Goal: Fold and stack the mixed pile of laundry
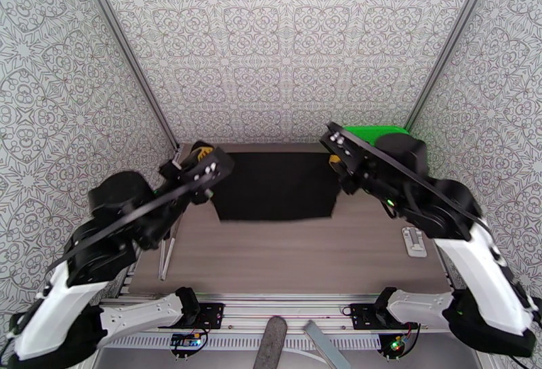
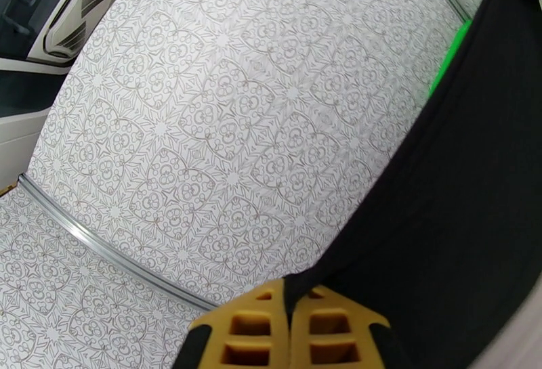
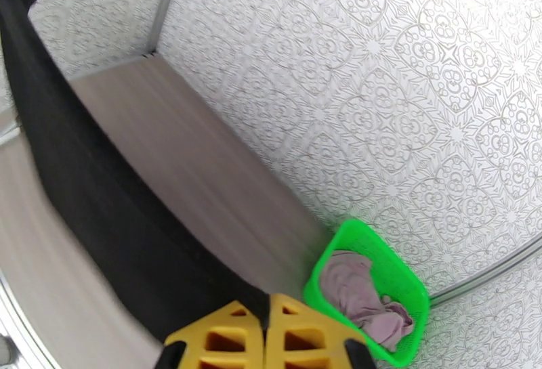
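A black garment (image 1: 274,184) hangs spread between my two grippers above the far half of the wooden table (image 1: 298,255). My left gripper (image 1: 203,160) is shut on its left top corner, and my right gripper (image 1: 334,154) is shut on its right top corner. In the left wrist view the yellow fingers (image 2: 261,330) pinch the black garment (image 2: 447,214). Seen from the right wrist, the yellow fingers (image 3: 305,340) clamp the black garment (image 3: 101,208), which runs off to the upper left. The pink garment (image 3: 359,292) lies crumpled inside the green basket (image 3: 406,282).
The green basket (image 1: 376,132) stands at the table's far right corner, behind my right arm. A small grey fixture (image 1: 414,242) lies near the right edge, and a metal rod (image 1: 166,255) runs along the left edge. Patterned walls enclose three sides.
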Robot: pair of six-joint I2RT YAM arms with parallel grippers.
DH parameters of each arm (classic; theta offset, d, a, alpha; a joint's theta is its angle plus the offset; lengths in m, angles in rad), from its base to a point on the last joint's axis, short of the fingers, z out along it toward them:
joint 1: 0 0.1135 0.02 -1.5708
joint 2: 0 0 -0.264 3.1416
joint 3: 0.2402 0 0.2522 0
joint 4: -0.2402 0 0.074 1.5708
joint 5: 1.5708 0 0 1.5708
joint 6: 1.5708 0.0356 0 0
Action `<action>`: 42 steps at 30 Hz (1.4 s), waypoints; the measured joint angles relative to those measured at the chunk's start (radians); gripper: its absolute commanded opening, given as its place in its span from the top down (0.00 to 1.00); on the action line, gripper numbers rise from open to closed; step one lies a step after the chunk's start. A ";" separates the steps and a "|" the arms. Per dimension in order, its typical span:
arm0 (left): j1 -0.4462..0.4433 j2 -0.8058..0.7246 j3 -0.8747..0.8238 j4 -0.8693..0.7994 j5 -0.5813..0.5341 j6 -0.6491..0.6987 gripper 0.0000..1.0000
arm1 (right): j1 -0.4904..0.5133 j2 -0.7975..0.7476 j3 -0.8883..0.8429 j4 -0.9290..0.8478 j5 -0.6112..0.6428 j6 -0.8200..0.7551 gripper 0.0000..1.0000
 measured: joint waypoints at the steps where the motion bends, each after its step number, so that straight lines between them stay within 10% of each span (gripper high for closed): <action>1: -0.008 0.002 -0.003 -0.008 -0.020 0.000 1.00 | 0.001 -0.002 -0.005 -0.005 0.002 0.005 1.00; 7: 0.106 0.035 -0.112 -0.010 -0.016 -0.010 1.00 | -0.003 0.058 -0.143 -0.006 0.093 0.010 1.00; 12: 0.418 0.116 -0.246 0.045 0.211 -0.077 1.00 | -0.055 0.276 -0.282 0.130 0.114 0.010 1.00; 20: 0.651 0.545 -0.397 0.332 0.463 -0.128 1.00 | -0.241 0.776 -0.206 0.348 0.115 0.010 1.00; 29: 0.703 0.950 -0.288 0.550 0.473 -0.122 1.00 | -0.346 1.090 0.106 0.395 0.117 -0.005 1.00; 42: 0.648 0.780 -0.380 0.627 0.451 -0.127 1.00 | -0.359 0.871 -0.161 0.462 0.053 0.018 1.00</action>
